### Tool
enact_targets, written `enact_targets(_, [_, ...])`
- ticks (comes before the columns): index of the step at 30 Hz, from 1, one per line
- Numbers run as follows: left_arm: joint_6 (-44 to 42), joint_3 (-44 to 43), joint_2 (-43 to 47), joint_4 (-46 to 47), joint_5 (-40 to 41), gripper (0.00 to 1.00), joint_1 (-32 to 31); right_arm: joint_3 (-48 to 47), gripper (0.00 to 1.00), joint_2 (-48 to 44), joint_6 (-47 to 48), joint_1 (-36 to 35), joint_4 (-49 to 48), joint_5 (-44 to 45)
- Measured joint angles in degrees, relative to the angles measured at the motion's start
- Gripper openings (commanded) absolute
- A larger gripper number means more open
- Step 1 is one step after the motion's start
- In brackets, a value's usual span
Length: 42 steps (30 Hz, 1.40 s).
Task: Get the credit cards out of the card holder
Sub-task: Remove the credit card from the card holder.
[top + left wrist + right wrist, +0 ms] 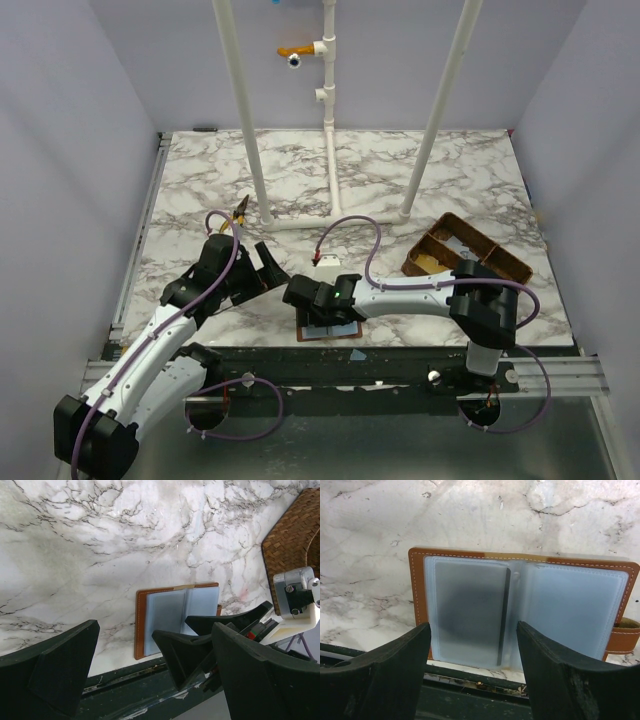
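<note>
The brown card holder [417,587] lies open and flat at the table's near edge, blue-grey pockets up. It also shows in the top view [337,329] and the left wrist view [141,625]. A dark card [470,615] sits inside its left pocket, seen through the plastic. The right pocket looks empty. My right gripper [473,627] is open and hovers just above the holder, empty; it shows in the top view [312,300]. My left gripper [262,270] is open and empty, up and to the left of the holder. A yellowish card [428,263] and a pale card [458,243] lie in the basket.
The brown woven divided basket [500,262] stands at the right, also in the left wrist view [295,540]. White pipe posts [335,215] rise from the table's middle back. The black table rail [470,680] runs just below the holder.
</note>
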State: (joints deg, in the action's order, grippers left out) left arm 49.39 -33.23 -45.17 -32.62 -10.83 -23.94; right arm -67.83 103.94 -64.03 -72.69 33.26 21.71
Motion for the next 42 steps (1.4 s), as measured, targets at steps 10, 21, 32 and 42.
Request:
enact_targets(10, [0.0,0.2,-0.2,0.5,-0.9,0.99,0.0,1.2,0.52,0.0,-0.6,0.0,-0.1,0.3])
enact_targets(21, [0.0,1.0,-0.4,1.7,-2.5,0.99,0.0,2.6,0.23,-0.5,-1.3,0.1,-1.1,0.3])
enact_targets(32, [-0.2,3.0,-3.1,4.5,-6.0,0.76,0.0,10.3,0.08,-5.1,-2.6,2.7,-8.1,-2.5])
enact_targets(42, [-0.4,5.3,-5.9,7.6,-8.4,0.26,-0.2,13.4,0.01,-6.7,-2.6,4.5,-12.3,-5.9])
